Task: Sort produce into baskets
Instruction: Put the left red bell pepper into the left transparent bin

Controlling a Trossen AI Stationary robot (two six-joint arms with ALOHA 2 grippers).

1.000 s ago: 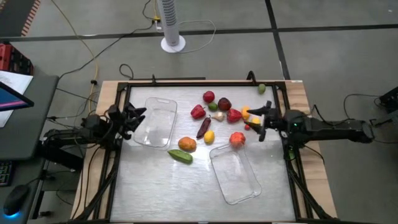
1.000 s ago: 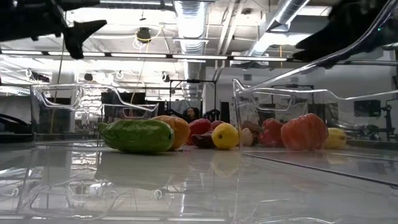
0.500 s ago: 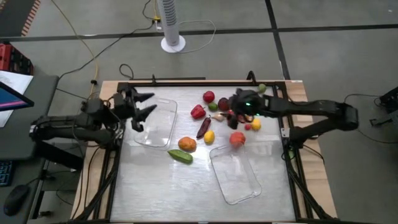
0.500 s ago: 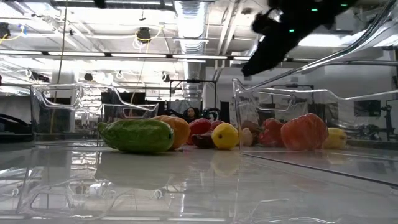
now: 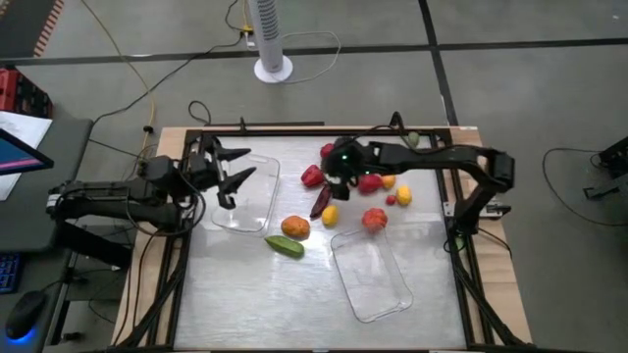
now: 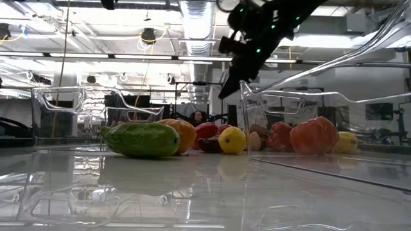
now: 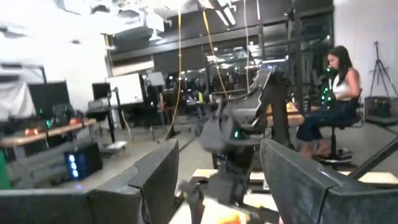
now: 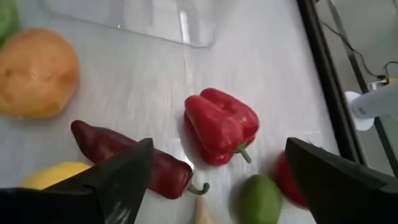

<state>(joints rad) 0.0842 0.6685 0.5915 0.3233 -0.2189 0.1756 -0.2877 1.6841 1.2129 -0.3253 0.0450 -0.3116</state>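
The produce lies in a cluster at the table's far middle. It includes a red bell pepper (image 8: 221, 127) (image 5: 312, 176), a dark maroon chili (image 8: 130, 155) (image 5: 321, 201), a lemon (image 5: 330, 216), an orange piece (image 5: 294, 227), a green cucumber (image 5: 285, 246) and a red tomato (image 5: 374, 220). One clear tray (image 5: 245, 191) lies at the left and the other (image 5: 371, 275) at the near right. My right gripper (image 8: 219, 149) (image 5: 337, 167) hovers open above the red pepper and chili and touches nothing. My left gripper (image 5: 238, 165) (image 7: 217, 168) is open and empty above the left tray's far left part.
More pieces lie to the right of the cluster: a red pepper (image 5: 370, 182), a yellow piece (image 5: 403, 196) and a small orange piece (image 5: 388, 179). A green lime (image 5: 413, 139) sits at the far frame. A black frame (image 5: 461, 245) borders the table. A seated person (image 7: 339, 93) shows beyond.
My right gripper has swept from the table's right side toward its left, to a spot above the red pepper and chili. My left gripper has gone a little toward the right and far edges, over the left tray. No produce has moved.
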